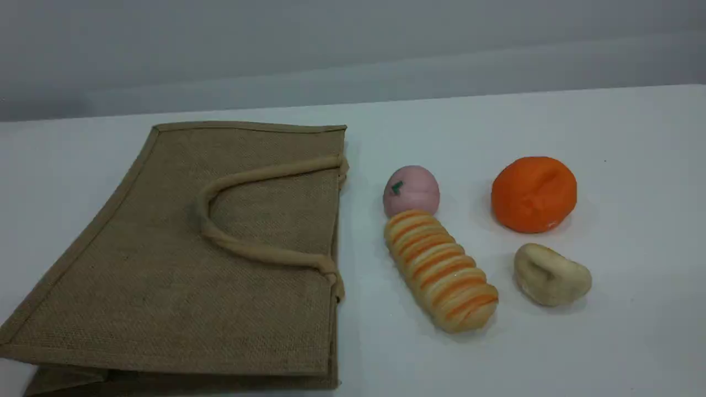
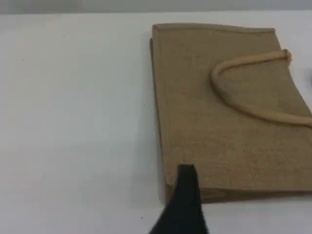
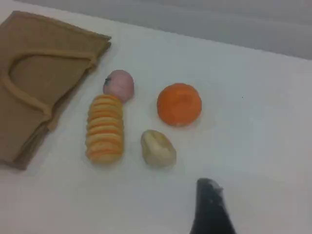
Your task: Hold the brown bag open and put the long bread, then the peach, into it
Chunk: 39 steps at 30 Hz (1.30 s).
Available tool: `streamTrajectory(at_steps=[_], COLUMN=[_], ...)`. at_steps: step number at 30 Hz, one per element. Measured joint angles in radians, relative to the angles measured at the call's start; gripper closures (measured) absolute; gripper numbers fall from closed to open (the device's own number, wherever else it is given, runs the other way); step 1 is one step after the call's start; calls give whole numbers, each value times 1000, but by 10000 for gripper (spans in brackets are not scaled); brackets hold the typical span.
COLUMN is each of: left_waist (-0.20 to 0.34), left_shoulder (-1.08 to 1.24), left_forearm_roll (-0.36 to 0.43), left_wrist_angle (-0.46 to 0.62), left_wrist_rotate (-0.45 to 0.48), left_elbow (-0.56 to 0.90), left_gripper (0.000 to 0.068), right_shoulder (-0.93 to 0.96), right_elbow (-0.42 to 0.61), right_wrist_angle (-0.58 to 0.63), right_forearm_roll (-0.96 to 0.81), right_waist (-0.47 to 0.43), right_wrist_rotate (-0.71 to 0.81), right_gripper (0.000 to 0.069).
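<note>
White tabletop against a plain grey wall is all that's going on background-wise, nothing fancy. Biggest thing by far is the brown bag, lying flat on its side on the left with the mouth facing the food, and one beige handle is flopping across the top panel. I'm guessing the jute is feeling stiffish but light, so pinching that handle or the bound edge at the mouth and lifting is looking like the way to open it. Just right of the mouth the long bread is lying at a slant; it's looking squishy and ridged, so a gentle squeeze across the middle should do. The peach is sitting touching the bread's far end: small, round, probably prone to rolling, so it's wanting a centred grab. The orange ball and beige lump are sitting further right. The left gripper is hovering high up, well short of the bag, the right gripper is hanging high up too, well away from the lump; only one fingertip is showing on each, so I can't tell how the jaws are standing, but neither is holding anything.
</note>
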Motion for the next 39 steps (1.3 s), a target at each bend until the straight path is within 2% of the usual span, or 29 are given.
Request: streamTrajectory(at_steps=[34,39], left_waist=[0,0], left_shoulder=[2,57], left_forearm_roll=[1,2], left_wrist_angle=[0,-40], left_wrist_rotate=[-1,-4], left_elbow=[0,-32], left_gripper=[98,98], right_shoulder=[0,10], right_elbow=[1,-26], right_wrist_angle=[-1,-36], right_forearm_roll=[37,56], right_waist=[0,0], right_wrist_rotate=[5,13], right_gripper=[307,307])
